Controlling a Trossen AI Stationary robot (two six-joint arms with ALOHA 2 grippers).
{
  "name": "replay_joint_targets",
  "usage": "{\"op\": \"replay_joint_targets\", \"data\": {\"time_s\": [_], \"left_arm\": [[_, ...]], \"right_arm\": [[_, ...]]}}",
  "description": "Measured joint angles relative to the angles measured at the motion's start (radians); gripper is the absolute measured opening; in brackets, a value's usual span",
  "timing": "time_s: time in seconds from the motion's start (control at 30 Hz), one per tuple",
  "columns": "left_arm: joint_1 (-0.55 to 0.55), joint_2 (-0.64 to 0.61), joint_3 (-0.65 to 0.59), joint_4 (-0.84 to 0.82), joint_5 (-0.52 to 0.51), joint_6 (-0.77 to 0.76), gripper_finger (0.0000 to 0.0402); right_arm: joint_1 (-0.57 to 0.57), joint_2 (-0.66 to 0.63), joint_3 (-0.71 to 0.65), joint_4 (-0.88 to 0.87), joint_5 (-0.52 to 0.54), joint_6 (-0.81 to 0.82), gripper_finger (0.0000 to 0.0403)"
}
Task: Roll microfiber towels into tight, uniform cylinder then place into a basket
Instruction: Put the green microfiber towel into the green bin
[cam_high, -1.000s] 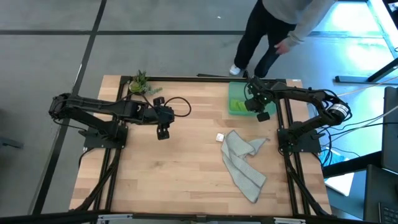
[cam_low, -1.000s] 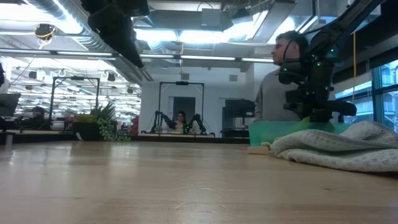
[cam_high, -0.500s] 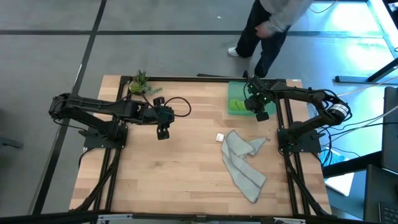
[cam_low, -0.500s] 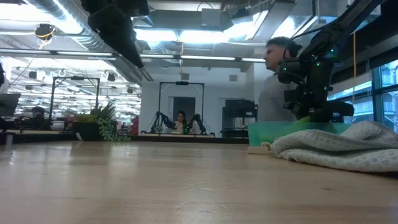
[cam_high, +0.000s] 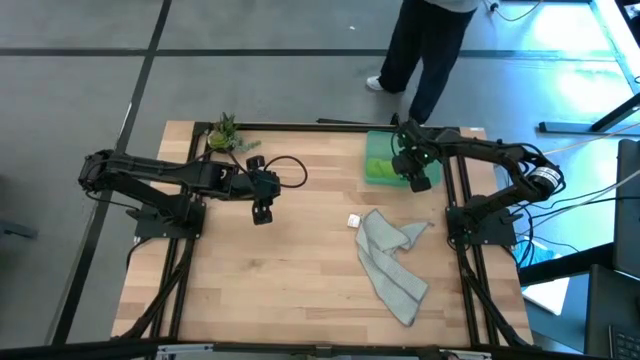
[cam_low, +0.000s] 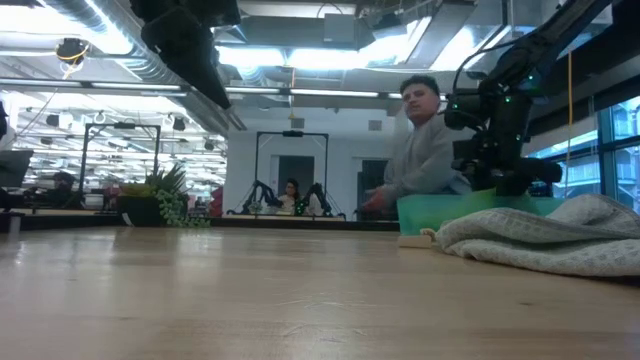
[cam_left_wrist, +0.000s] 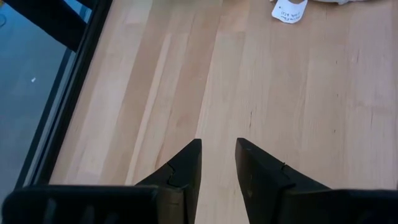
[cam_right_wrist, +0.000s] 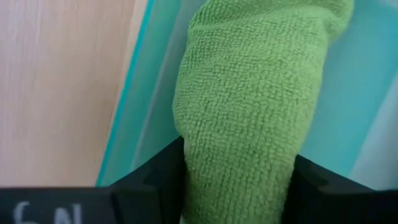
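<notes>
Right gripper (cam_high: 417, 175) over the teal basket (cam_high: 376, 146) hides most of the green towel (cam_right_wrist: 249, 112); only the wrist view shows its fingers part open around the roll. Grey towel (cam_high: 390, 262) lies crumpled mid-table. Left gripper (cam_left_wrist: 217, 163) hovers, fingers slightly apart, empty.

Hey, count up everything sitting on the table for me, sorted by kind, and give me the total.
Towels: 2, a green towel rolled in the basket and a grey towel lying loose
Basket: 1, the teal basket
Potted plant: 1, the plant
Paper tag: 1, the tag
Total: 5
</notes>
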Motion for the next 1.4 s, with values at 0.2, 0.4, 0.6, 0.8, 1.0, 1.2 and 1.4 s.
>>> {"op": "replay_joint_targets", "data": {"time_s": [0.2, 0.4, 0.6, 0.8, 1.0, 1.2, 1.4], "left_arm": [[0.000, 0.000, 0.000, 0.006, 0.000, 0.000, 0.0094], [0.000, 0.000, 0.000, 0.006, 0.000, -0.001, 0.0094], [0.000, 0.000, 0.000, 0.006, 0.000, -0.002, 0.0094], [0.000, 0.000, 0.000, 0.006, 0.000, -0.004, 0.0094], [0.000, 0.000, 0.000, 0.006, 0.000, -0.004, 0.0094], [0.000, 0.000, 0.000, 0.006, 0.000, -0.004, 0.0094], [0.000, 0.000, 0.000, 0.006, 0.000, -0.004, 0.0094]], "right_arm": [[0.000, 0.000, 0.045, -0.072, 0.000, -0.002, 0.0170], [0.000, 0.000, 0.046, -0.093, 0.013, -0.003, 0.0169], [0.000, 0.000, 0.046, -0.094, 0.012, -0.008, 0.0169], [0.000, 0.000, 0.046, -0.121, 0.039, -0.005, 0.0168], [0.000, 0.000, 0.073, -0.178, 0.053, -0.008, 0.0168], [0.000, 0.000, 0.151, -0.235, 0.059, -0.005, 0.0168], [-0.003, -0.001, 0.232, -0.248, 0.145, -0.005, 0.0168]]}}
